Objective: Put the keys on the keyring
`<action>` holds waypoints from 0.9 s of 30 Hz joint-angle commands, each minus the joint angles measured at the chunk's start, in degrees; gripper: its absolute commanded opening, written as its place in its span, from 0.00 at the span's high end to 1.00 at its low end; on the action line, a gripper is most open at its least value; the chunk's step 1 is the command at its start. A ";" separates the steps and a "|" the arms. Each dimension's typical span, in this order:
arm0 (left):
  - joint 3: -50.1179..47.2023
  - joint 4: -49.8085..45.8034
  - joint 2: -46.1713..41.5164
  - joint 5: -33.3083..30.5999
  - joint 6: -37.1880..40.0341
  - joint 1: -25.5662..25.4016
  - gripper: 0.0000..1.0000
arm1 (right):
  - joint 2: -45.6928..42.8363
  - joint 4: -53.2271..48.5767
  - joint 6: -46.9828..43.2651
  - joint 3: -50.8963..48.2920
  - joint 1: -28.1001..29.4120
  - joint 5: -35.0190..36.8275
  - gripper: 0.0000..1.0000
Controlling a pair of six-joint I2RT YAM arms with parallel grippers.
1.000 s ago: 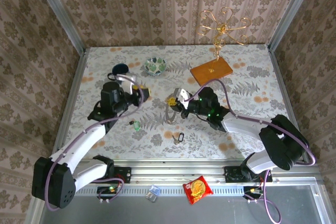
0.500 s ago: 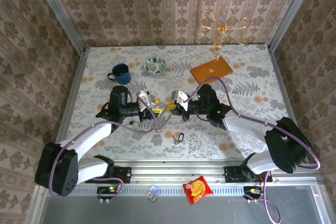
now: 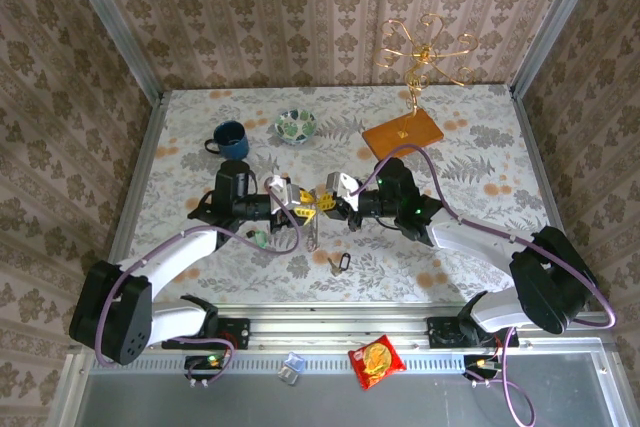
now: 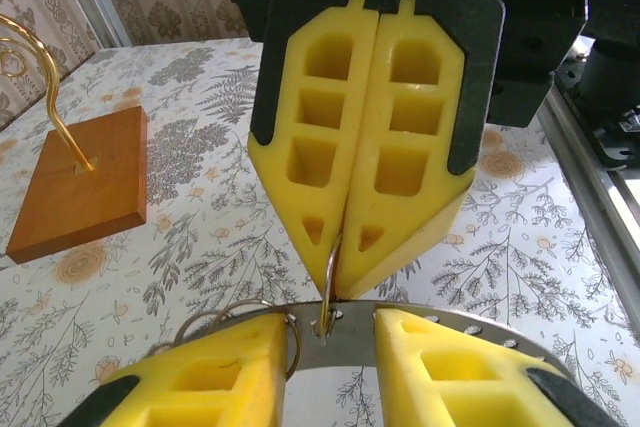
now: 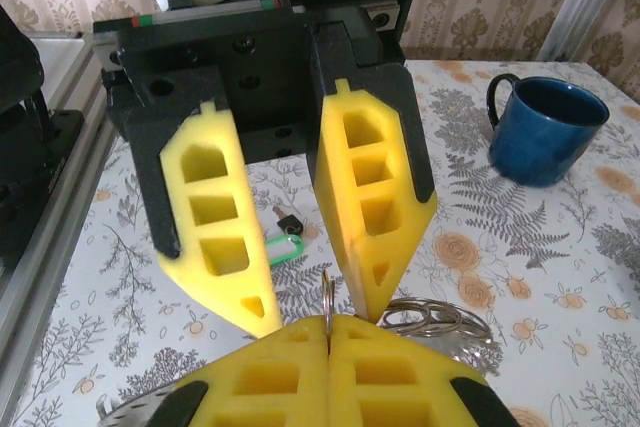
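My right gripper point(image 3: 326, 199) is shut on a thin steel keyring point(image 5: 327, 295), holding it upright above the table. The ring passes through a hole in a curved metal band point(image 4: 400, 322) that carries more loose rings point(image 5: 436, 322). My left gripper point(image 3: 298, 203) faces it tip to tip. Its jaws are open and straddle the ring and band, with its yellow fingers point(image 5: 372, 197) on either side. The key with the green head point(image 3: 258, 238) lies flat on the table under the left arm, and the right wrist view also has this key point(image 5: 284, 247), with a small black piece at its end.
A blue mug point(image 3: 230, 137) and a patterned bowl point(image 3: 296, 126) stand at the back left. A wooden block with a gold wire stand point(image 3: 402, 134) is at the back right. A small key with a black tag point(image 3: 340, 262) lies near the front. A snack packet point(image 3: 375, 360) rests on the rail.
My left arm has swung right from beside the mug to meet the right gripper, and its jaws have narrowed around the ring. The right gripper has kept its grip and shifted slightly toward the front.
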 commanded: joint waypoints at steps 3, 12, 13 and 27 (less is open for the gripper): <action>2.17 1.60 0.27 3.22 0.06 -0.26 0.77 | -1.98 -1.93 -2.67 2.21 0.41 -2.16 1.00; 2.51 3.20 0.97 3.94 -1.39 -0.45 1.00 | -1.90 -2.90 -2.33 2.58 0.49 -3.86 0.99; 2.44 2.94 0.91 3.31 -1.37 -0.44 1.00 | -2.14 -3.15 -2.28 2.36 0.49 -3.13 0.91; 3.33 -3.76 -2.20 -8.00 5.21 -3.92 1.00 | -7.91 -15.05 -9.52 0.08 1.22 11.89 0.70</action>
